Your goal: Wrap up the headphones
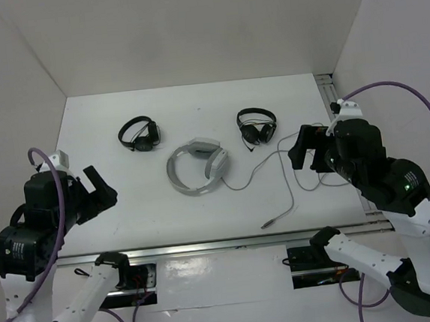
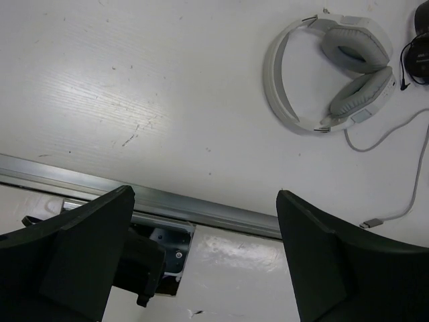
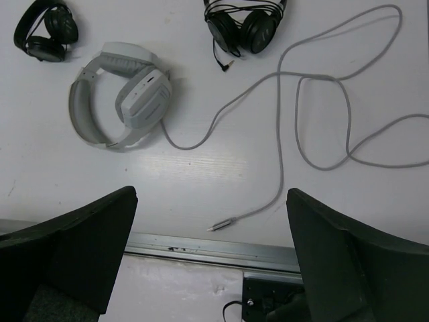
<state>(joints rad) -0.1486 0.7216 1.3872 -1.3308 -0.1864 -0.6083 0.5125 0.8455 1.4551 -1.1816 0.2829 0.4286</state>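
Observation:
The light grey headphones lie flat at the table's middle, earcups folded inward; they also show in the left wrist view and the right wrist view. Their thin grey cable runs right in loose loops and ends in a plug near the front edge. My left gripper is open and empty, raised at the left, well clear of the headphones. My right gripper is open and empty, raised above the cable loops at the right.
Two small black on-ear headphones lie further back: one at the left, one at the right with a short black cord. A metal rail runs along the table's front edge. White walls enclose the back and sides.

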